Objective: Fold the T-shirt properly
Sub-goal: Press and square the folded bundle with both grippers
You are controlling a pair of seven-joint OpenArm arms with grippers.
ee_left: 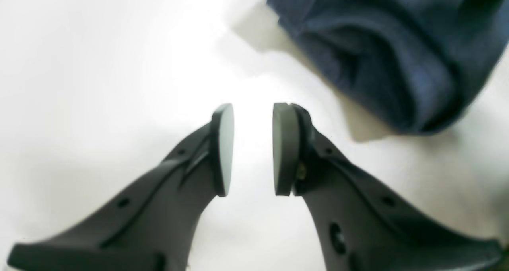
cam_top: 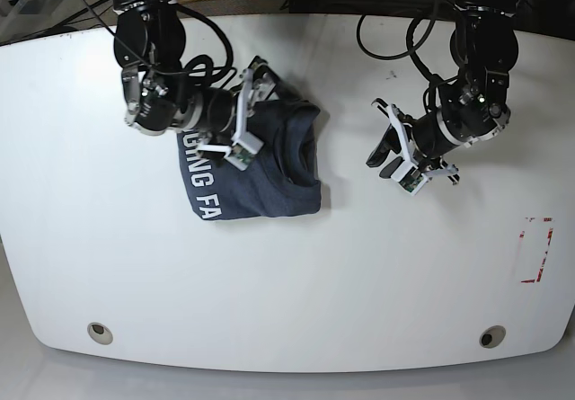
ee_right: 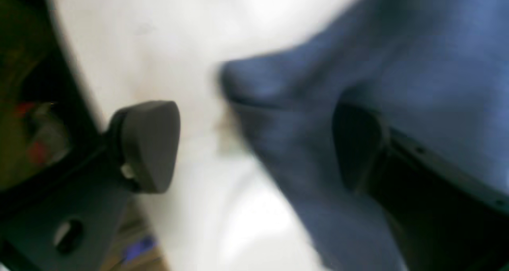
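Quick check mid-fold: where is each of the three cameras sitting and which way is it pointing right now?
Left wrist: behind the left gripper, facing down at the white table; both fingers apart, nothing between them.
Right wrist: on the right gripper, close and blurred, jaws wide apart with a fold of shirt between them.
Base: overhead, looking down on both arms; left gripper is image-right, right gripper image-left.
Shared by all: the folded dark slate-blue cotton T-shirt.

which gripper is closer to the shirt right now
Right. The right gripper is open at the T-shirt, one finger on the cloth. The left gripper is off to its side, empty, over bare table.
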